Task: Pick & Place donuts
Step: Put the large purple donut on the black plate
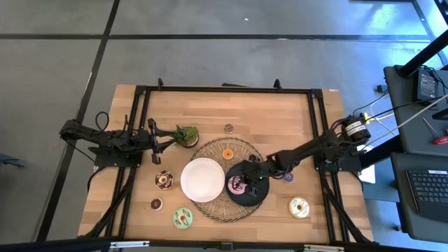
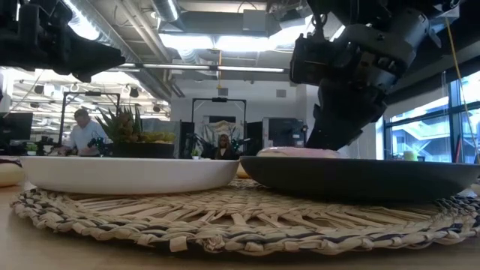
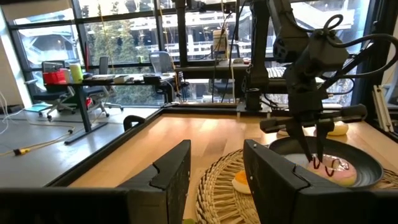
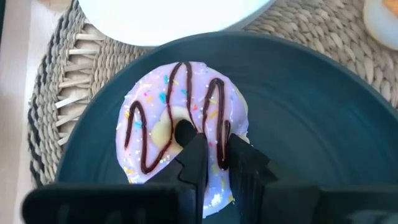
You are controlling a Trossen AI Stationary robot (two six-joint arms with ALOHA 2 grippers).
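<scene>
R arm: reaches in from worktop's right edge toward centre, wrist pitched down.
R end effector (image 4: pixel 214 163): fingers nearly together, narrow gap, tips low.
L arm: folded at left side of worktop, level.
L end effector (image 3: pixel 214 180): fingers apart, holding nothing, pointing toward centre.

Partly hidden beneath the right gripper (image 4: pixel 214 163): the near side of the purple donut (image 4: pixel 180 127), fingers set narrowly apart over its ring, contact unclear. Cut off by the edges in the right wrist view: black plate (image 4: pixel 323 118), white plate (image 4: pixel 168 18). In the low view, only a pale sliver of that donut (image 2: pixel 300 152) above the plate rim. Too small from above to read: icing on the table's scattered donuts (image 1: pixel 299 207).
</scene>
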